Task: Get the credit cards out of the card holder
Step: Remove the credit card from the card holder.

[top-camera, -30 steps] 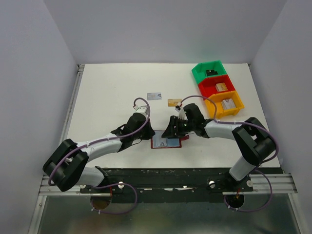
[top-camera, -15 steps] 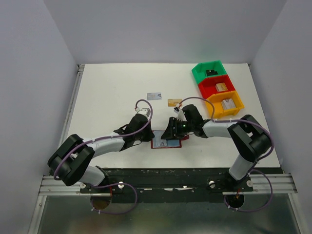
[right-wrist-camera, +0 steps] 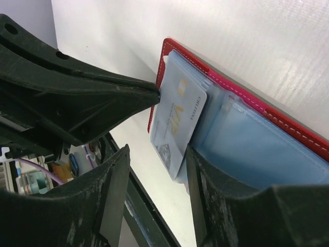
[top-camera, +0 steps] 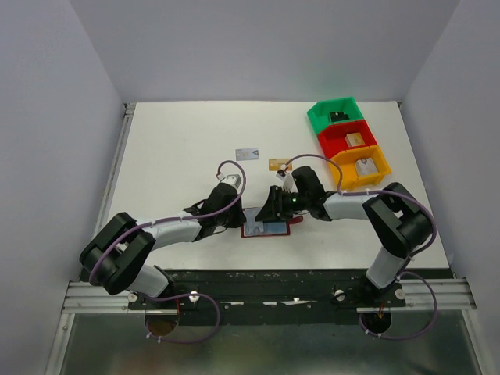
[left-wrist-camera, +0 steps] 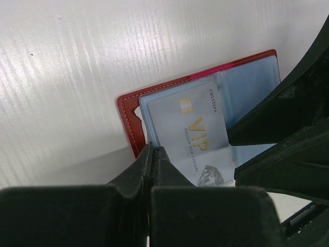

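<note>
Tabletop [top-camera: 180,141] bears two freed credit cards [top-camera: 247,154]; clenched left gripper [left-wrist-camera: 152,150] pins the card holder [left-wrist-camera: 126,110], spread-jawed right gripper [right-wrist-camera: 158,152] straddles VIP card [left-wrist-camera: 190,128].

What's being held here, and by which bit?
The left gripper seems pinched on the card holder's edge beside the silver card; the right gripper, open, straddles that card.

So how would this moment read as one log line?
left hand shut, tip at card holder edge | right hand open at VIP card
</note>
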`<state>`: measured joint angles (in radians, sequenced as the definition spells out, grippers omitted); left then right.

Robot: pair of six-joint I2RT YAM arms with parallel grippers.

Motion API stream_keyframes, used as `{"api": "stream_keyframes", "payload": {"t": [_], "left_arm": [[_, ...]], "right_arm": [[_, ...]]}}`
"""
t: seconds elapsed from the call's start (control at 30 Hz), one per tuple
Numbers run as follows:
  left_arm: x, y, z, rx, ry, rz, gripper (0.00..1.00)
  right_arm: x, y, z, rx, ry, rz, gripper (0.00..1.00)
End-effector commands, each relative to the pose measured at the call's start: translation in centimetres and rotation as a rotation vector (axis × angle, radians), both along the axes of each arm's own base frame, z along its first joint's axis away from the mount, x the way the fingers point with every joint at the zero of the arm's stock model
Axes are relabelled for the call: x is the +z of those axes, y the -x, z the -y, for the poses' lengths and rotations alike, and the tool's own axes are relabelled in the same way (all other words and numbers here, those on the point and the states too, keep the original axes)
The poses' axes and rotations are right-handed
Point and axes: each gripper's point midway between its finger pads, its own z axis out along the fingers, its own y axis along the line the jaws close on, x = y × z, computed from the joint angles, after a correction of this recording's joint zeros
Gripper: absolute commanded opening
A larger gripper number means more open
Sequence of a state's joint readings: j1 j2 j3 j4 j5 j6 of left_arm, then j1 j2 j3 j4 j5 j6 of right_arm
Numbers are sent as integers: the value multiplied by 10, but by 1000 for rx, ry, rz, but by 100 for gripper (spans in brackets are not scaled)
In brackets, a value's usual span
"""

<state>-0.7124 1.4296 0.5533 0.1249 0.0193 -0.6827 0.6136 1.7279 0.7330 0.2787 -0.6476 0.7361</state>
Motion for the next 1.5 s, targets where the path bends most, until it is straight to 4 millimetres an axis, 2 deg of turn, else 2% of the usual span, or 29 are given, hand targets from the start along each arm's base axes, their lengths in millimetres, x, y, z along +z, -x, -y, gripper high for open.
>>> {"api": "stream_keyframes", "payload": {"t": [0.0,0.47,0.73,1.1,1.23,1.47], "left_arm": [[-6,2,-1,5,-5,-25,0],[-14,10,-3,11,5,-47,0],[-13,11,-9,31,2,-38,0],[-13,11,-9,33,0,-40,0],[-14,11,-10,34,-2,-40,0],[-15,12,-8,29,3,-43,0]], "right_arm": [[2,4,-9,36,-66,-14,55],[-16,2,-10,13,-38,-75,55],[-31,1,4,-5,78,-51,55],[-17,0,2,-5,47,-27,59],[-22,0,5,-3,82,-32,59],[-12,3,-9,-2,-57,-51,58]]}}
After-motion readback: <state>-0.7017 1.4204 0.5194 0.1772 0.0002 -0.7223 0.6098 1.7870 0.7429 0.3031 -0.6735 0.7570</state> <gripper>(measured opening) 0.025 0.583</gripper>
